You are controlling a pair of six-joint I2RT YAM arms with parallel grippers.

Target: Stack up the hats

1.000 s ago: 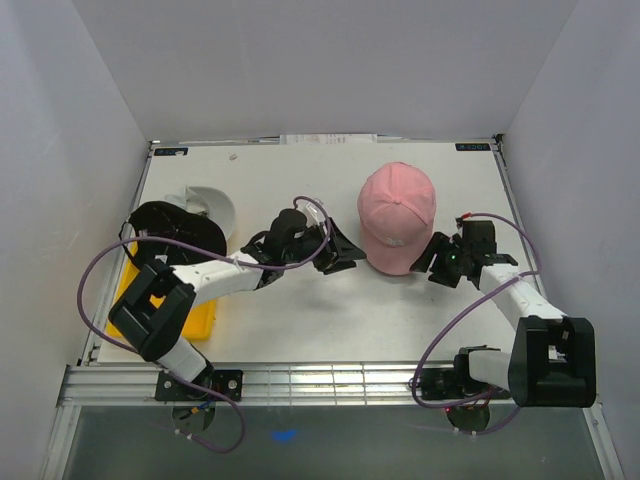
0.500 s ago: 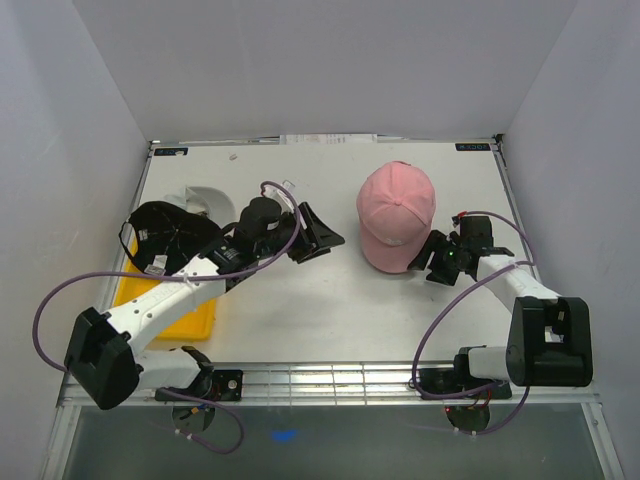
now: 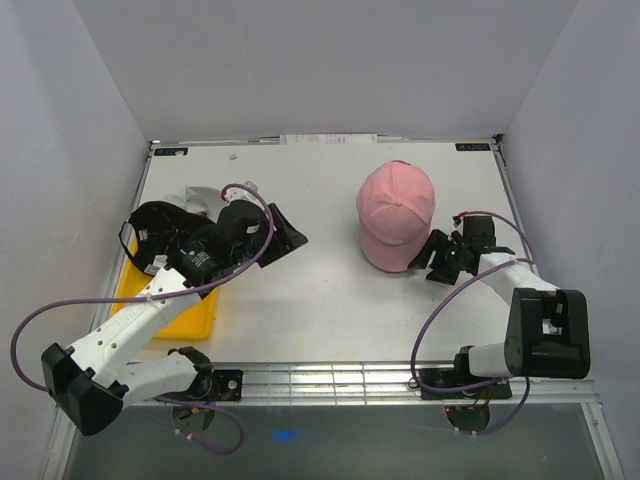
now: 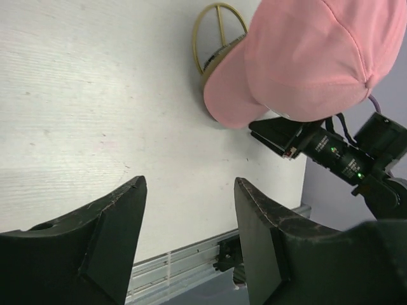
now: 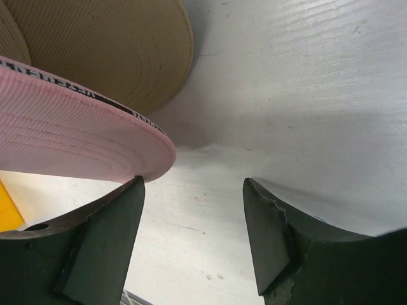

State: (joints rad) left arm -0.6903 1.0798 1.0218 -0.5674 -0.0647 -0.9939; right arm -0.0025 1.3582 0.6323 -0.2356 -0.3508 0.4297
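Over the left half of the table, the left gripper (image 3: pixel 288 232) is hanging spread wide with nothing between its fingers; its wrist camera is showing only bare tabletop in the gap. It has been swinging away from the middle of the table, where it stood a second ago near the pink hat (image 3: pixel 397 212), and is now sitting just beside the black hat (image 3: pixel 160 232) that is lying over the yellow tray (image 3: pixel 195 322). That retreat is suggesting the pink one is already placed and the black one is next to be fetched. Across the table, the right gripper (image 3: pixel 433 258) is staying parted and empty at the pink brim, hardly moved. Its own camera is showing that brim lying over a tan hat (image 5: pixel 108 51), so the stack is already growing on the right. A white hat (image 3: pixel 200 192) is lying partly hidden behind the left arm
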